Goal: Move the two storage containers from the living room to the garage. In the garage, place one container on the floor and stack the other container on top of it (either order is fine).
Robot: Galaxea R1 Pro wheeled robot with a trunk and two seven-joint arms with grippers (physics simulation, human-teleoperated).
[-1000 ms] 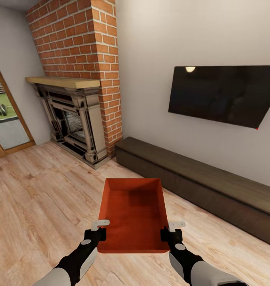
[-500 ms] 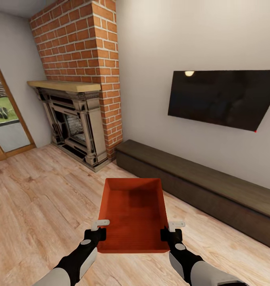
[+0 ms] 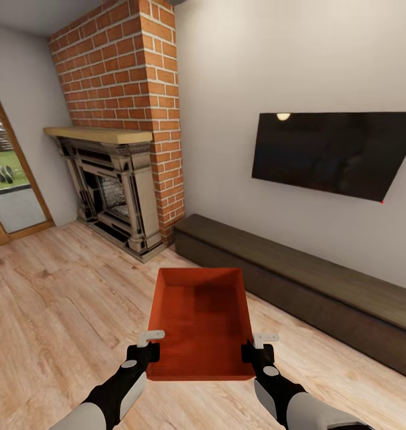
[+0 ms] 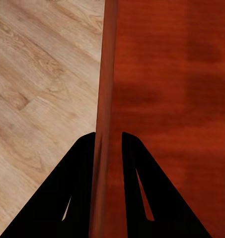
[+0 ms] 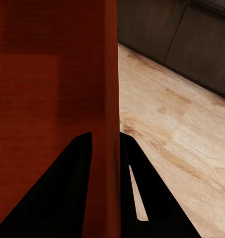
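Observation:
An orange-red storage container (image 3: 200,325) hangs in front of me above the light wood planks of the living room, empty inside. My left gripper (image 3: 148,352) is shut on its left wall (image 4: 103,124), one black finger (image 4: 80,183) on each side. On the opposite side, my right gripper (image 3: 255,353) is shut on the right wall (image 5: 110,109), which runs between its fingers (image 5: 72,183). The second container is out of view.
A red brick fireplace (image 3: 122,119) with a wooden mantel stands ahead on the left. A black TV (image 3: 334,152) hangs on the white wall above a long dark low bench (image 3: 298,280). A glass door (image 3: 9,185) lies far left. Wood flooring (image 3: 54,316) spreads around me.
The whole head view has shifted: fireplace, TV and bench sit slightly lower and farther, so the camera moved. The container stays fixed between both grippers.

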